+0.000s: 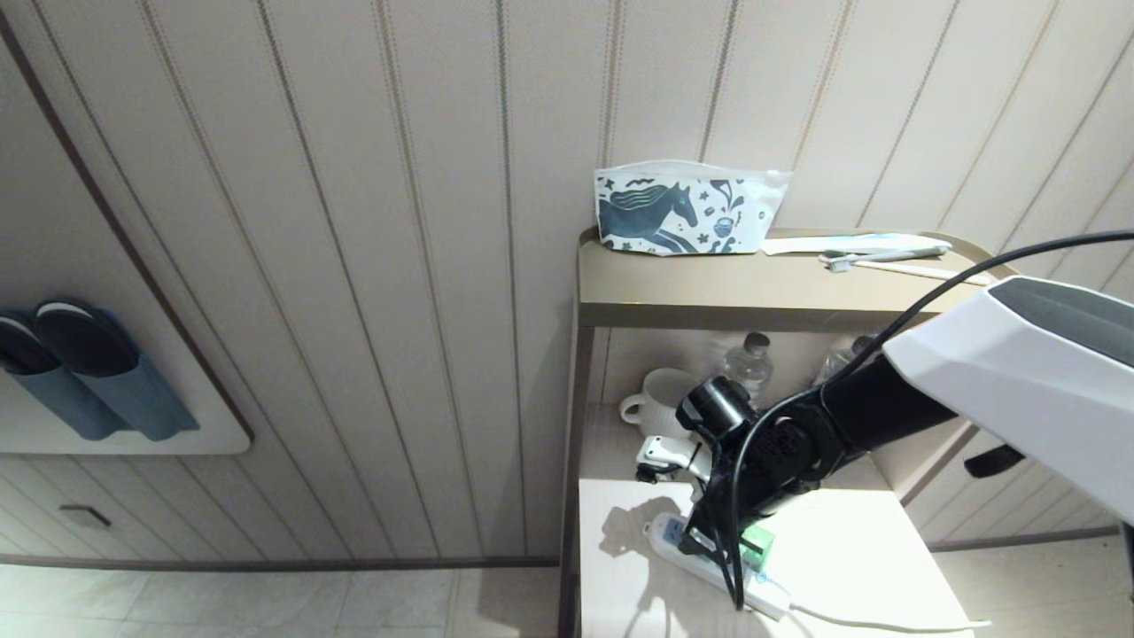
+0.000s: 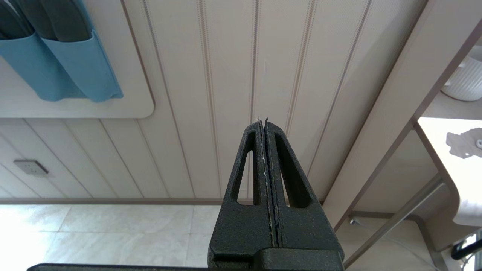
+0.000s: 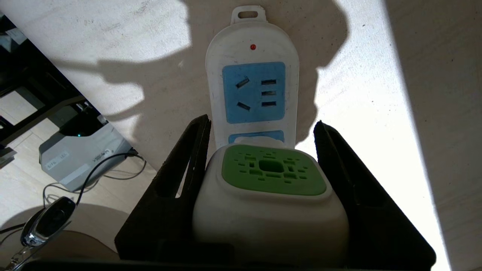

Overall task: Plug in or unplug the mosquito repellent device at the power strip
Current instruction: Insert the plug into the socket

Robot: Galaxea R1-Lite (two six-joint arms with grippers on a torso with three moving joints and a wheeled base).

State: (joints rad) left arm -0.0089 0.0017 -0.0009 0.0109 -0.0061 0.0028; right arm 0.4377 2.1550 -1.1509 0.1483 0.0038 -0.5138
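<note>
Head view: one strip (image 1: 709, 563) lies lower centre on the worktop (image 1: 850, 549), one device (image 1: 756, 544) on it, two bottles (image 1: 749, 363) above.
Left wrist view: left tool (image 2: 265, 124) clenched, empty.
Right wrist view: right tool (image 3: 263, 128) straddles the device (image 3: 269, 195); grip unclear.

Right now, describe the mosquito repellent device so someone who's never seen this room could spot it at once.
Find the pale lower shelf of the wall stand, where a white power strip lies. The mosquito repellent device sits on the strip, between the right gripper fingers. It is the only white block there with a green vented face.
</note>
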